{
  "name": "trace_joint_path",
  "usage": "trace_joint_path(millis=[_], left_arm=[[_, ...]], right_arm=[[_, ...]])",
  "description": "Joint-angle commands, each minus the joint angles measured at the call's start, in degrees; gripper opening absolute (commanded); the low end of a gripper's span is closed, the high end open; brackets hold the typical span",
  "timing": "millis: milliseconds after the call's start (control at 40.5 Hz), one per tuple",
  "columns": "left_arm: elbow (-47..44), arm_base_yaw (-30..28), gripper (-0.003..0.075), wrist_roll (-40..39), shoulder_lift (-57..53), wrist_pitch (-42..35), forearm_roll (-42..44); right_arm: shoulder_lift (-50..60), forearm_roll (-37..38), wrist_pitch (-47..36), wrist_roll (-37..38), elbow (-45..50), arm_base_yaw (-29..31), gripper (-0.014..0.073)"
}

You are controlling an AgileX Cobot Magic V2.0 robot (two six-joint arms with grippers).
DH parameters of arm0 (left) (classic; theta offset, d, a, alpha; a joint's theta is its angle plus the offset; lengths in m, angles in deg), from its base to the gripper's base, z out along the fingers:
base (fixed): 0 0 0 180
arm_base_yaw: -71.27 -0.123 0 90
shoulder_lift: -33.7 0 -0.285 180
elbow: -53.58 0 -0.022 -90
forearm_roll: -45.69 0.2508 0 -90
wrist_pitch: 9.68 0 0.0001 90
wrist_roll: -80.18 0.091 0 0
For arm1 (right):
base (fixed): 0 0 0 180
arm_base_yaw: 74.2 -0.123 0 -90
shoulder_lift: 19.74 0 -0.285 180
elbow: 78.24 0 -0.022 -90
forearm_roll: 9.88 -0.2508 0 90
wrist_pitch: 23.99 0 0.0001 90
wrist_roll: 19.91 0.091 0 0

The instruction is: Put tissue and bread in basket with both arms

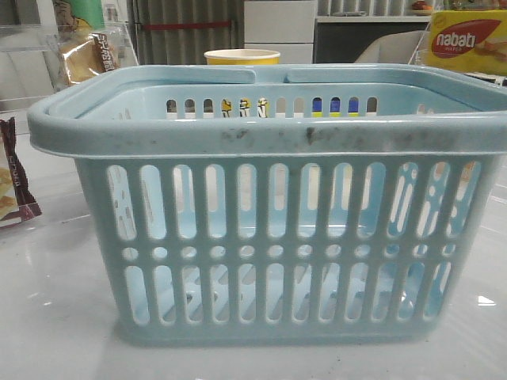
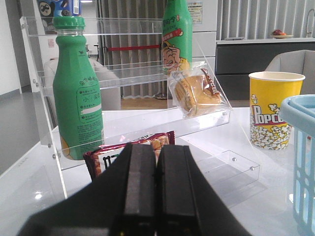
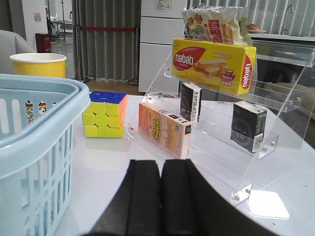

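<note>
The light-blue basket [image 1: 261,134] fills the front view, standing mid-table; nothing shows inside it. Its edge also shows in the left wrist view [image 2: 301,147] and the right wrist view [image 3: 34,128]. The bread [image 2: 197,93], golden in a clear wrapper, leans on a clear shelf left of the basket [image 1: 83,55]. A black tissue pack [image 3: 248,126] stands on the clear rack to the right, a second similar pack [image 3: 190,102] beside it. My left gripper [image 2: 156,147] is shut and empty, short of the bread. My right gripper [image 3: 161,164] is shut and empty, short of the rack.
Left rack: two green bottles [image 2: 76,93] [image 2: 176,34] and a maroon snack packet [image 2: 106,157]. A yellow popcorn cup [image 2: 273,110] stands behind the basket. Right side: a Rubik's cube [image 3: 105,114], an orange box [image 3: 162,129], a yellow Nabati box [image 3: 214,64].
</note>
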Motion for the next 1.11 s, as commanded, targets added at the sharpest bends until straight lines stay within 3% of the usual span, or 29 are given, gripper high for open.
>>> trace_joint_path(millis=[0,888,1086], left_arm=[[-0.39,0.41,0.0098,-0.26,-0.94,-5.2,-0.51],[-0.39,0.41,0.0098,-0.26,-0.94,-5.31,-0.51],[2.93,0.41,0.0098,-0.26,-0.94,-9.37,-0.54]], right_arm=[[1.04,0.72,-4.4,0.12,-0.25,0.13,0.0055],[1.04,0.62,-6.3,0.12,-0.44,0.13,0.0055],[1.04,-0.15,-4.61,0.12,-7.1,0.13,0.0055]])
